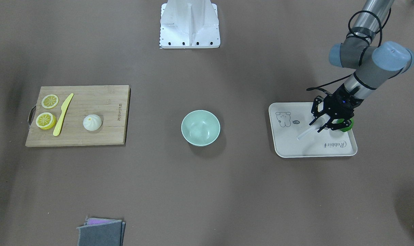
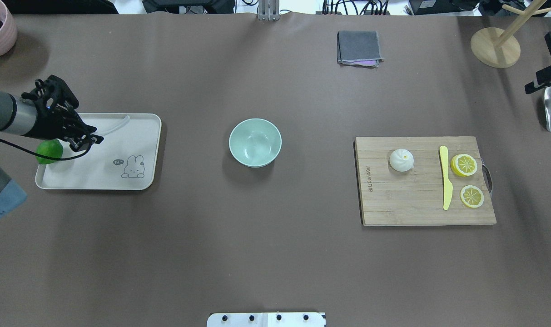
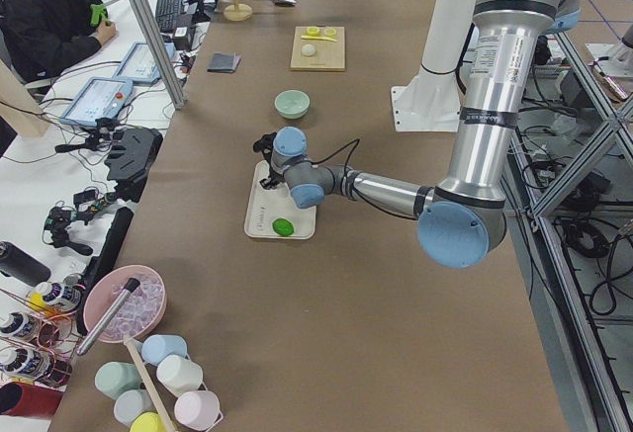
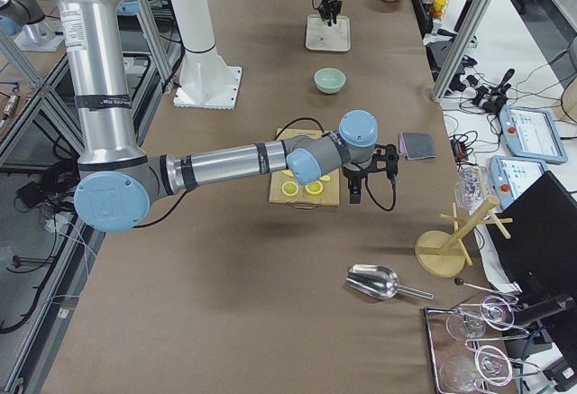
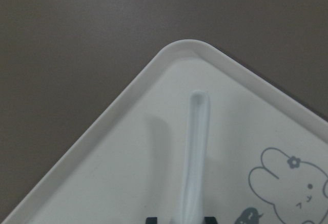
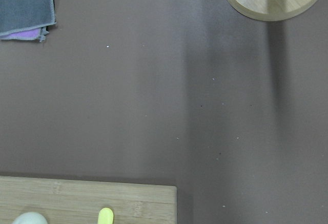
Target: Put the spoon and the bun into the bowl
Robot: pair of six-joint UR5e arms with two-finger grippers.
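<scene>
The left gripper hung low over a cream tray printed with a rabbit, at the robot's left end of the table. Its two fingers were closing above the white spoon. The handle stuck out from below them toward a tray corner, and the scoop was hidden under the gripper. A soft shadow beside the handle fell on the tray floor. A small green fruit sat on the tray just beside the gripper. The mint-green bowl stood empty at mid-table, well apart from the tray. The bun rested on a wooden cutting board at the opposite end, near a yellow knife and two lemon slices. The right gripper hovered past that board, and it was open. The step in hand looked like picking up the spoon, with nothing in the bowl yet. The next move would call for closing the grip, lifting clear of the tray rim, carrying the spoon across to the bowl and letting go low inside it.
</scene>
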